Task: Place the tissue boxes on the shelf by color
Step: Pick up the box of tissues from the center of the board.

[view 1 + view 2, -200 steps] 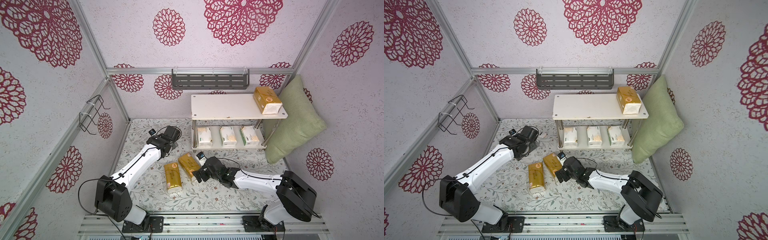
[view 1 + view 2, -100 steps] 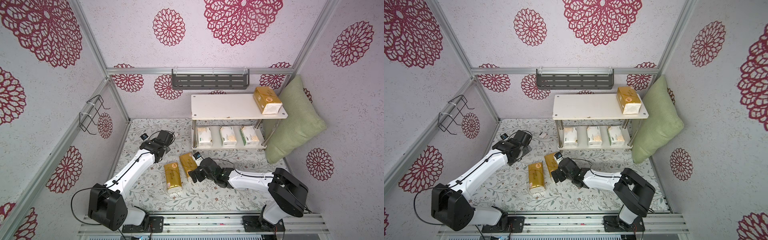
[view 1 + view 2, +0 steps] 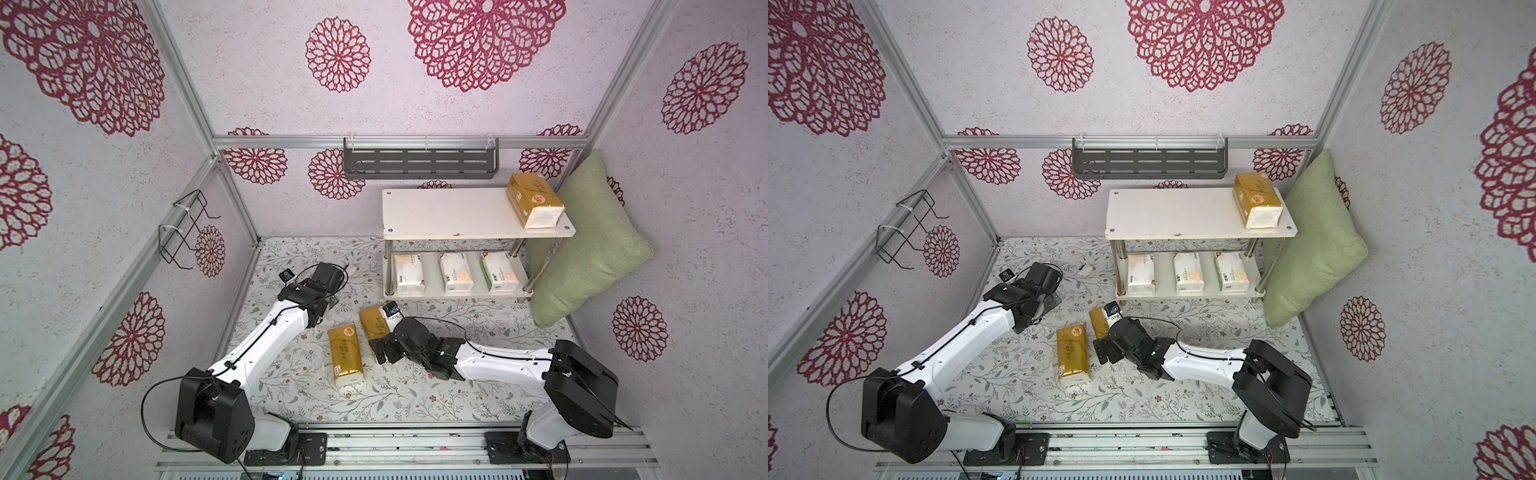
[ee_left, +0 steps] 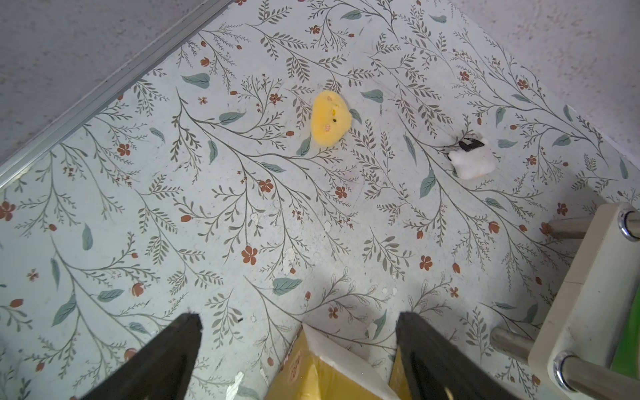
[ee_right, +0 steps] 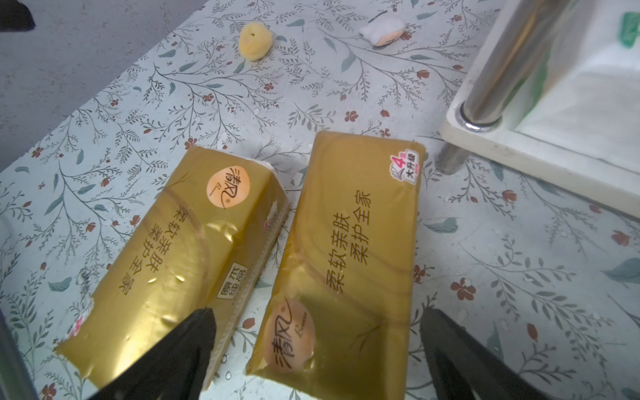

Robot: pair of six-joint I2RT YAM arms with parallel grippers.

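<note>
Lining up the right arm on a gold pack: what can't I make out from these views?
- Gold pack nearer the shelf: its near end is hidden under the right end effector in both top views.
- Left end effector: mostly covered by its own wrist in both top views.
- White packs: the print is too small to read.

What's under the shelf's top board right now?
Three white packs sit side by side on the lower board. Their back ends and the rear of that tier are in view, with a strip of table top showing behind them.
</note>
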